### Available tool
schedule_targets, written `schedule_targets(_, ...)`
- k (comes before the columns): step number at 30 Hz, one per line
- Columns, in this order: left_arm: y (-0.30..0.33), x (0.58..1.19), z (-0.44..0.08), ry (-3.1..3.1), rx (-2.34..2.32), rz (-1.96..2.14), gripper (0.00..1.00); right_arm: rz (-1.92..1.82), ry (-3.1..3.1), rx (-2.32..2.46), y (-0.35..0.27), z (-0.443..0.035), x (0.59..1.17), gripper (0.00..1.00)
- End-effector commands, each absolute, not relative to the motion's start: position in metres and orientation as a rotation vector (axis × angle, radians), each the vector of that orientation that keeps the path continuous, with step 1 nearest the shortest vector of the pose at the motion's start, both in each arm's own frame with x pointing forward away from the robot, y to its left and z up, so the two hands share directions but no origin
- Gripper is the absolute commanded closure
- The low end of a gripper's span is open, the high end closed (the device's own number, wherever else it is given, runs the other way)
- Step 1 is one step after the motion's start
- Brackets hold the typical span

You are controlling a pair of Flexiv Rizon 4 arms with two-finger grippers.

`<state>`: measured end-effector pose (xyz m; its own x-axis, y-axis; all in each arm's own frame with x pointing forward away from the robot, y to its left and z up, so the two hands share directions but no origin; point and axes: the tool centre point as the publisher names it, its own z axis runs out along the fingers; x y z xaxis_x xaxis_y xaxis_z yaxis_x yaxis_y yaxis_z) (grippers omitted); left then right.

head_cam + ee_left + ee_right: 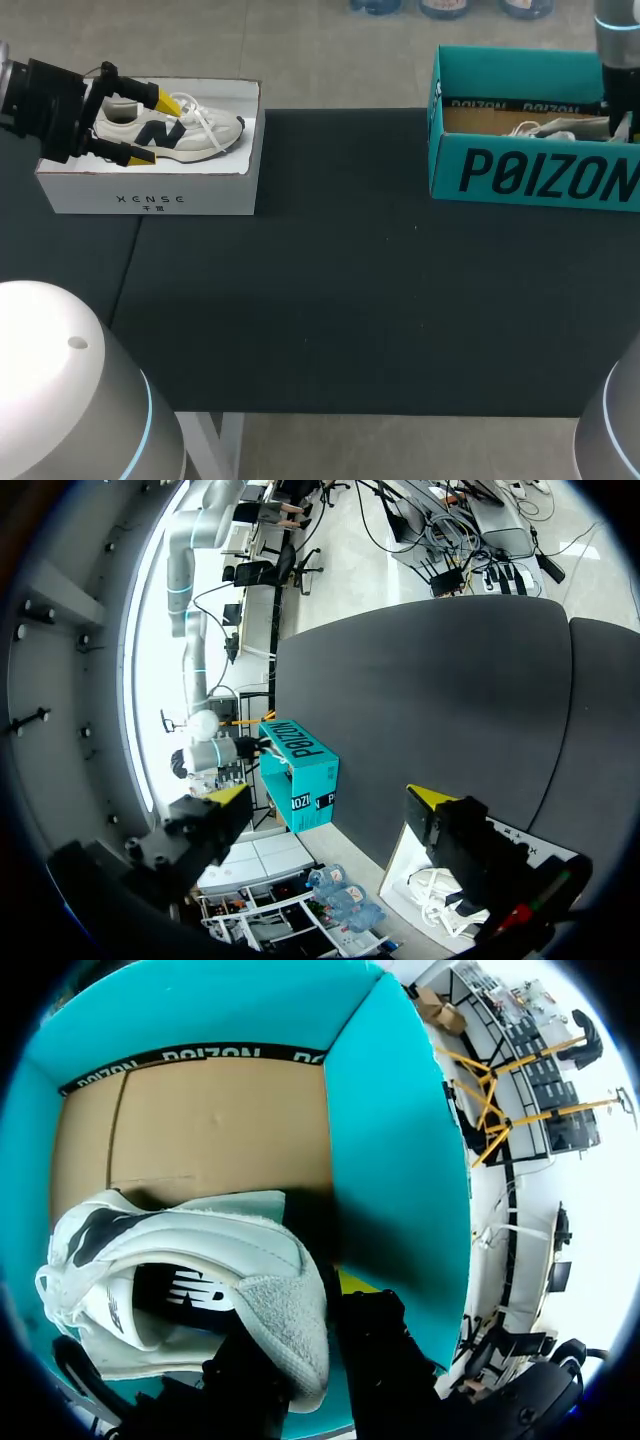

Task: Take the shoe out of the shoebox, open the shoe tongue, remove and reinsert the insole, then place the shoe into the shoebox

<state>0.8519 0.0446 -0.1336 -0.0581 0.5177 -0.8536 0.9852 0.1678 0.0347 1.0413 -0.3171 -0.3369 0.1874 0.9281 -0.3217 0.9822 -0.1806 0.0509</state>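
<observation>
Table point(350, 280): a dark surface that is carrying two open boxes, which are standing well apart at its far corners.
White shoebox point(150, 190): is standing at the far left corner, open at the top, with its long printed wall facing the robot.
Navy-logo sneaker point(185, 130): is sitting upright inside the white shoebox, with its white laces trailing toward the box's right end.
Left arm point(40, 95): is coming in from the far left and reaching over the left end of the white shoebox.
Left gripper point(152, 128): is hovering above the navy-logo sneaker with its fingers spread wide. One yellow tip is sitting over the sneaker's top and the other over its near side, and neither is touching the sneaker.
Teal shoebox point(530, 175): is standing at the far right corner, showing a brown cardboard floor and a black printed band along its inner wall.
Grey-heel sneaker point(200, 1250): is lying inside the teal shoebox, with its opening and printed insole facing the wrist camera.
Right arm point(618, 60): is coming down from the far right into the right end of the teal shoebox.
Right gripper point(305, 1335): is clamping the heel of the grey-heel sneaker, one dark finger against each side. A single yellow fingertip point(355, 1282) is showing beside the heel, next to the teal wall, while the other is hidden by the sneaker.
</observation>
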Motion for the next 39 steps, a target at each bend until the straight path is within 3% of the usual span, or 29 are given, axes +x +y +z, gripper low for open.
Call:
schedule_targets(1,0.044,0.852,-0.134,1.685,1.452,-0.773,0.0,-0.33,1.829,2.216,-0.317,-0.346,1.048,1.0)
schedule_targets(39,0.044,0.852,-0.134,1.685,1.452,-0.773,0.0,-0.372,1.918,2.153,-0.33,-0.359,1.021,1.0)
